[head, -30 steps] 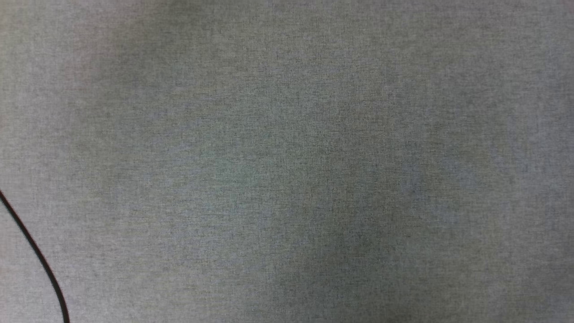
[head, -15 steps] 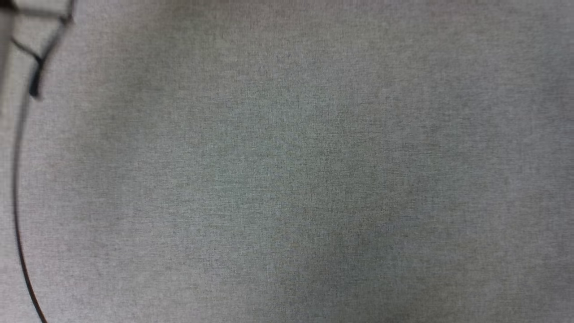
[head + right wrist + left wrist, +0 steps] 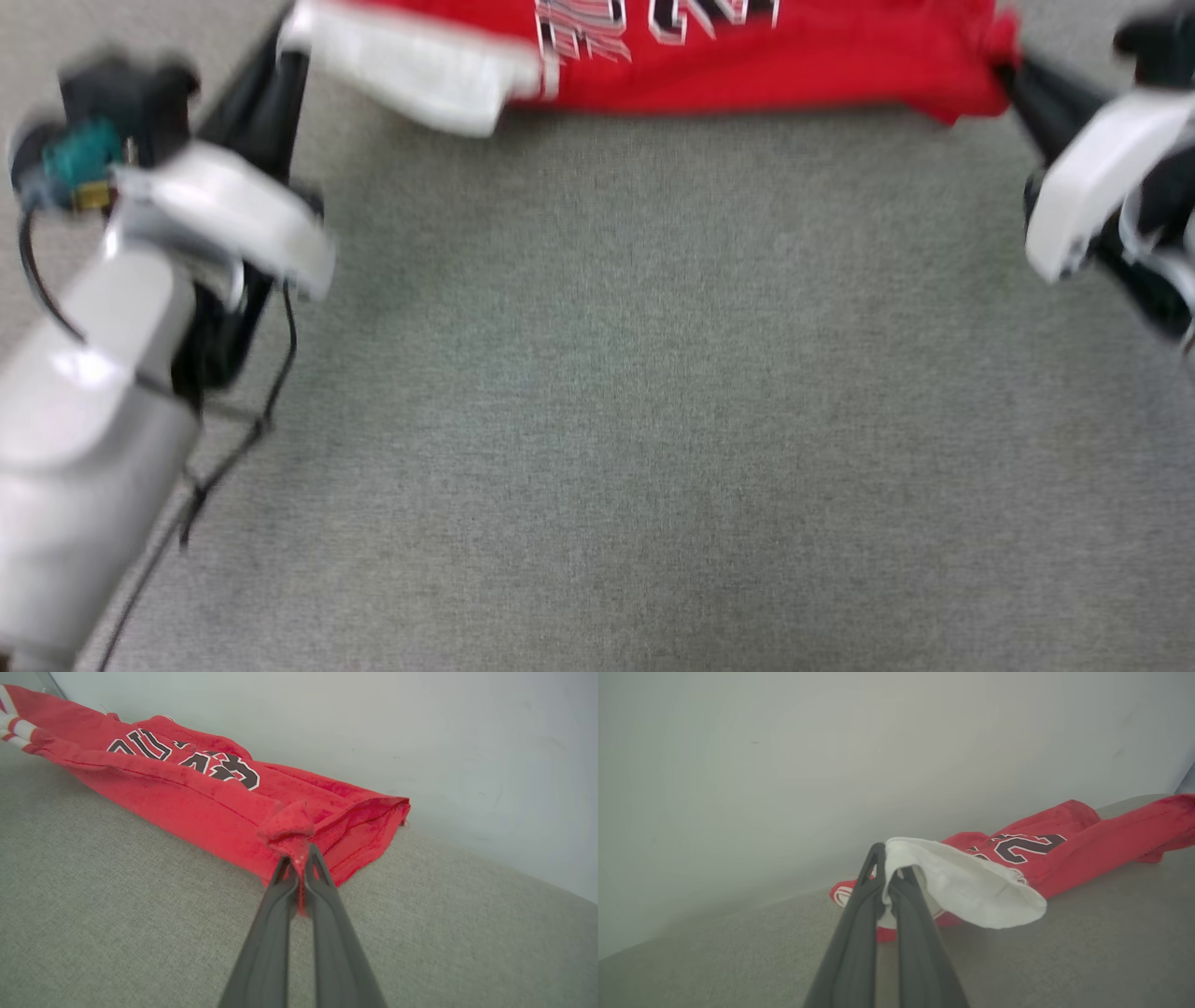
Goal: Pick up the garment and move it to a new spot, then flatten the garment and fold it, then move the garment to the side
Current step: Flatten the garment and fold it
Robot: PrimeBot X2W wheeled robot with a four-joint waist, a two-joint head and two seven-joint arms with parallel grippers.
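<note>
At the far side of the grey surface (image 3: 597, 420), close to the pale wall (image 3: 444, 728), the garment (image 3: 187, 798) lies bunched in a long ridge with its chest letters up, strung between the two arms. The left gripper (image 3: 889, 877) is clamped on the white sleeve (image 3: 971, 891). The right gripper (image 3: 299, 865) is clamped on a small pinch of red hem at the other end. The middle of the cloth appears to rest on the surface.

The right hold looks the weaker one. It has so little fabric that a sharp or uneven lift could pull the hem free, leaving the garment swinging from the left arm. The left hold has only the sleeve, so the body would likely hang and twist instead of spreading, which would make flattening harder. The layers are folded over each other, and setting them down this way would trap creases.

If the arms spread too far, the taut cloth may slip from a jaw. If they come too close, it sags, drags and bunches on the rough surface. The thin cable (image 3: 280, 373) hanging by the left arm could snag the sleeve. Any push forward would jam the cloth against the wall.
</note>
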